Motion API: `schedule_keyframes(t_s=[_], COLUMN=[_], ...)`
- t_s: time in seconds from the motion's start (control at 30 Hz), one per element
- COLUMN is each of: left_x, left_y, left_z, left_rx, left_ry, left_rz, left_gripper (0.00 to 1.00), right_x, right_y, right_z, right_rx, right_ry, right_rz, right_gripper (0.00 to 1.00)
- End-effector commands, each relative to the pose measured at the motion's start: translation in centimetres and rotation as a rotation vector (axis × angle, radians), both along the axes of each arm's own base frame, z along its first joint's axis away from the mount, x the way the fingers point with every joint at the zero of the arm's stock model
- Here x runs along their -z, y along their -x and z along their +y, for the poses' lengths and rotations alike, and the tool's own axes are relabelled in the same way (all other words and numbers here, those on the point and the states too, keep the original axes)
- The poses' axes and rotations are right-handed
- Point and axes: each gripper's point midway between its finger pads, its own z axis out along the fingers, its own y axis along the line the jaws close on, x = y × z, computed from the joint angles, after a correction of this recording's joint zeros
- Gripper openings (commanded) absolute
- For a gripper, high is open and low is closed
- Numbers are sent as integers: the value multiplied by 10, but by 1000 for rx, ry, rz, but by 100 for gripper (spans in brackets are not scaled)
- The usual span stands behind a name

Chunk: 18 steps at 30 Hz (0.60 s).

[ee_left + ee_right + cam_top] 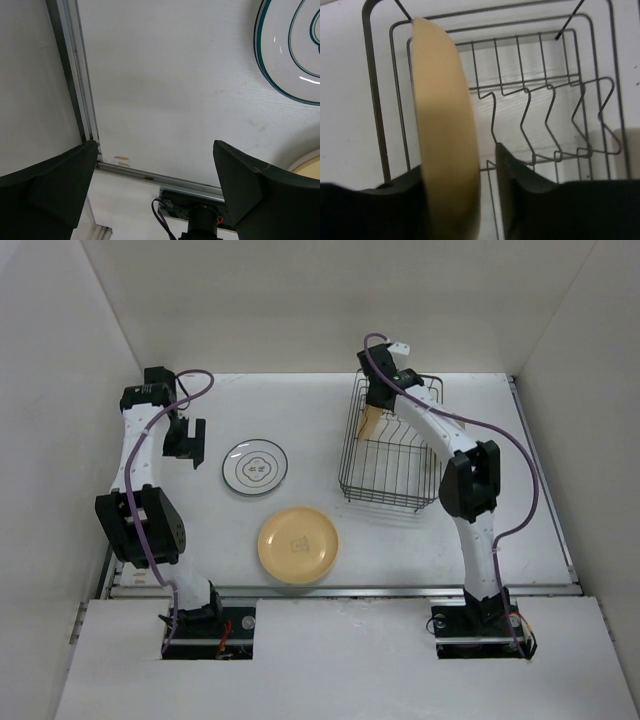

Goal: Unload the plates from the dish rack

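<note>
At the far left, the left gripper (155, 146) hangs over bare table (300, 400) with its jaws spread wide and nothing between them, probably parked there to keep out of the other arm's way. Just to its right, a white plate with dark-green rings (256, 468) lies flat, and nearer the arm bases an orange-tan plate (298, 545) lies flat too. Both are out of the rack, set apart so neither overlaps. Each carries a small centre motif, but it is too small to read, and no other writing shows. Further right, the dark wire dish rack (390, 455) holds one last tan plate (445, 140) on edge at its far-left end, propped upright between the prongs. The right gripper (457, 167) reaches down into the rack and straddles that plate's rim, a finger on each face. A sliver of gap shows beside one finger, so I cannot tell whether the pinch is made.
</note>
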Motion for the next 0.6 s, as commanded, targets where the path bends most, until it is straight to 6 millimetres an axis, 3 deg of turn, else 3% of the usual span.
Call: schedule_keyframes(t_s=[0.0,0.03,0.07,0.17,0.37,0.43,0.53,0.57], left_x=[-14,-14,-10,-10,-9,-9,-9,-9], left_y=[4,4,3,2,-1,-1,2,2], left_z=[6,6,4,2,1,1,1,1], left_rx=[2,2,7,10,13,13,13,13], left_ry=[-46,-46,-31,-20,-11,-11,-10,-10], left_rz=[-40,-40,-31,-25,-27,-27,-17,-17], left_gripper=[100,100,100,100,100,100,100,100], right_x=[-76,-82,-88,-114,-156,-173,-192,-189], right_y=[1,4,6,18,40,50,59,54], right_z=[-1,0,-1,-3,-13,-26,-31,-12], right_rx=[-8,-27,-26,-14,104,190,184,49], right_ry=[-24,13,37,131,404,494,455,374], right_rz=[-168,-180,-196,-250,-337,-362,-394,-400], right_gripper=[39,32,19,0,0,0,0,0])
